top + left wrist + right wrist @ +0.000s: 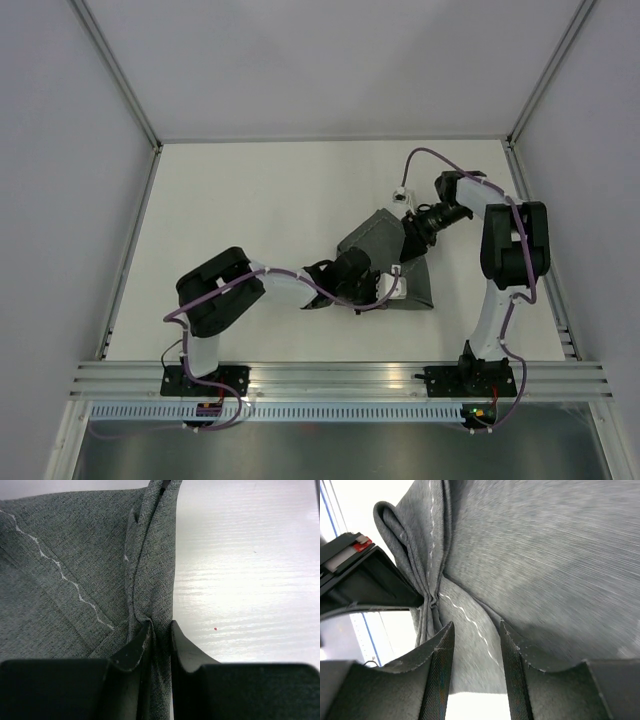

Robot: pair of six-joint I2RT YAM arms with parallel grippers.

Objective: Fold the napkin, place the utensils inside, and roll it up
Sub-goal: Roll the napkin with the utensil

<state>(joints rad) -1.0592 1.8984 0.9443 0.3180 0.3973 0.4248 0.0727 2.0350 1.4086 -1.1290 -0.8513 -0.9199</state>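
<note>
White table [250, 200] between pale walls [60, 150] holds grey napkin [418, 282].

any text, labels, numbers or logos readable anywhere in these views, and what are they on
None: no word, number or brand can be read in any view.
The napkin bears only a pale stitched line, no label.
The small white box on the table is too small to show any print.
</note>
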